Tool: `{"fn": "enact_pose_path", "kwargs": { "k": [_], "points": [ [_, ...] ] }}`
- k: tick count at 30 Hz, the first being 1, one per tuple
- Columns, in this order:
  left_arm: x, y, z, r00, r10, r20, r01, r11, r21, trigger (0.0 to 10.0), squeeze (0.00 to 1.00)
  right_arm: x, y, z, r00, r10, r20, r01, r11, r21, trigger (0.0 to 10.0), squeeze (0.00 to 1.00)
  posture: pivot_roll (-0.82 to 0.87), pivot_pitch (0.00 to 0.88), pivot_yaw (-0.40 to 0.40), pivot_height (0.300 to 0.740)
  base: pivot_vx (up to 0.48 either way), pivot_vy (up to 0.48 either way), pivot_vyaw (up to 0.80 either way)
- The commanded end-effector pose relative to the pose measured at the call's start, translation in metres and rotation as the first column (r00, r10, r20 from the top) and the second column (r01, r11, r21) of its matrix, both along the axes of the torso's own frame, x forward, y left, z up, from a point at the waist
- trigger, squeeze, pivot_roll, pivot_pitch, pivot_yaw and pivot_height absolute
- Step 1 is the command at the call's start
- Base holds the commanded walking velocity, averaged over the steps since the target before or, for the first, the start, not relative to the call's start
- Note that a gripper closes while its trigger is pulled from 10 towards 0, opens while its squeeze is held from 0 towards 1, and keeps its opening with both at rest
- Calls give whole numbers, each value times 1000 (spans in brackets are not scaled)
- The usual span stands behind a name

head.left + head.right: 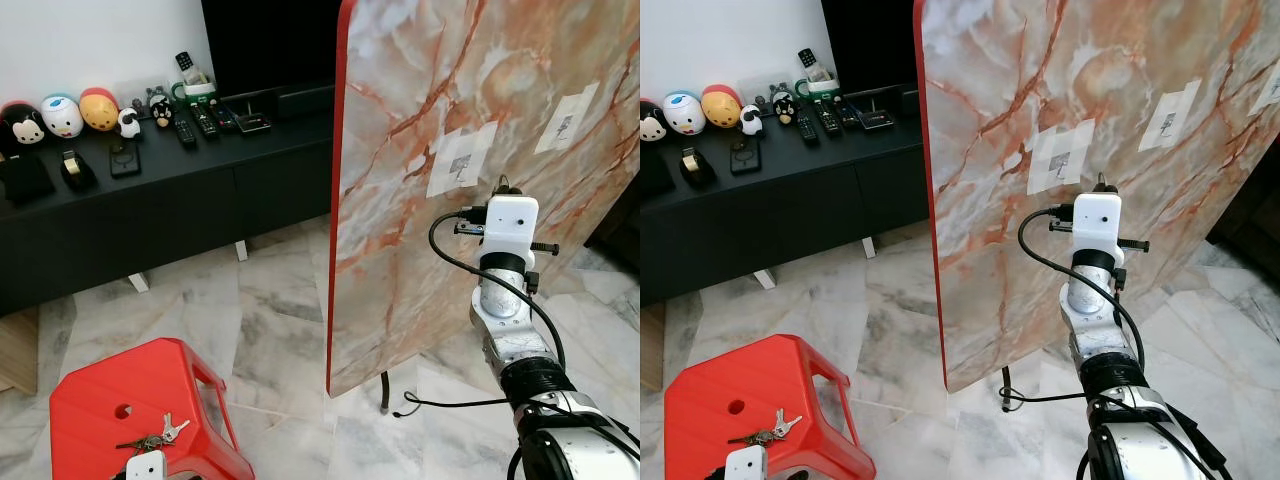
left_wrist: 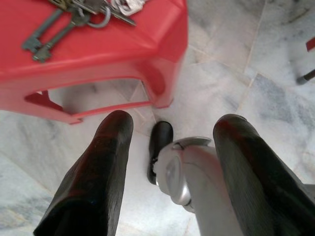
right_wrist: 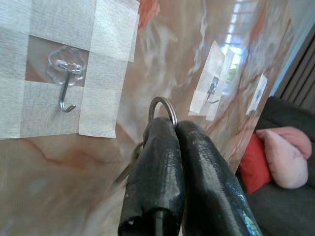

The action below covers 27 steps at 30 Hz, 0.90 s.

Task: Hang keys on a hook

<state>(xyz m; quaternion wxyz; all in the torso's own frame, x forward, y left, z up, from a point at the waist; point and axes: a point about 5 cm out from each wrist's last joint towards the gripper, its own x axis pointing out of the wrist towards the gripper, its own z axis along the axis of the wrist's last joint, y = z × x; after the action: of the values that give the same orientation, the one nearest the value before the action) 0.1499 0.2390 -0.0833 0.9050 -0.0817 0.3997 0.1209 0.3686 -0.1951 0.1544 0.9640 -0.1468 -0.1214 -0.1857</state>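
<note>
A key ring (image 3: 163,109) is pinched in the closed right gripper (image 3: 173,129), raised near the taped wall hook (image 3: 67,87) on the marble panel (image 1: 420,90) for hanging. The left gripper (image 2: 172,142) is spread wide, empty, beside a red stool (image 1: 110,400) bearing other keys (image 1: 155,436).

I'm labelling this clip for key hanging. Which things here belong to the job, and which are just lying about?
Job:
- silver key ring pinched in the right tool
- clear plastic hook with metal prong, taped on the marble-patterned board

Lying about:
- second key bunch on the red plastic stool
- round toy figures, remote controls on the black cabinet
</note>
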Motion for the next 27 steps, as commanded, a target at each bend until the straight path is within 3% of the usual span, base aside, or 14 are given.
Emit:
{"fn": "enact_pose_path", "kwargs": {
  "k": [1, 4, 6, 13, 21, 24, 27],
  "points": [
    [-5, -5, -3, 1000, 5, -13, -6, 1000, -10, 10000, 0, 3, 0, 8, 1000, 0, 25, 1, 999, -37, 10000, 0, 107, 99, -54, 740, 0, 0, 0],
    [-4, -16, -6, 1000, -1, -23, 0, 1000, -19, 10000, 0, 2, 4, 7, 1000, 11, 29, -10, 998, -60, 10000, 0, 109, 98, -57, 740, 0, 0, 0],
    [3, -37, -8, 999, -17, -29, 16, 999, -35, 10000, 0, -2, 7, -1, 1000, 19, 16, -18, 997, -73, 10000, 0, 109, 99, -58, 740, 0, 0, 0],
    [16, -54, -5, 999, -35, -20, 34, 999, -43, 10000, 0, -3, 11, -5, 999, 53, -1, -53, 992, -110, 10000, 0, 108, 93, -57, 740, 0, 0, 0],
    [29, -48, 1, 999, -35, 8, 35, 999, -34, 10000, 0, -2, 10, -4, 999, 45, -2, -44, 989, -138, 10000, 0, 108, 86, -57, 740, 0, 0, 0],
    [26, -27, 3, 1000, -17, 22, 18, 999, -28, 10000, 0, -1, 12, -2, 998, 58, -6, -58, 983, -172, 10000, 0, 109, 86, -57, 740, 0, 0, 0],
    [22, -17, 4, 1000, -7, 23, 8, 1000, -24, 10000, 0, -1, 13, -2, 998, 56, -7, -56, 981, -186, 10000, 0, 111, 90, -59, 740, 0, 0, 0]
  ]
}}
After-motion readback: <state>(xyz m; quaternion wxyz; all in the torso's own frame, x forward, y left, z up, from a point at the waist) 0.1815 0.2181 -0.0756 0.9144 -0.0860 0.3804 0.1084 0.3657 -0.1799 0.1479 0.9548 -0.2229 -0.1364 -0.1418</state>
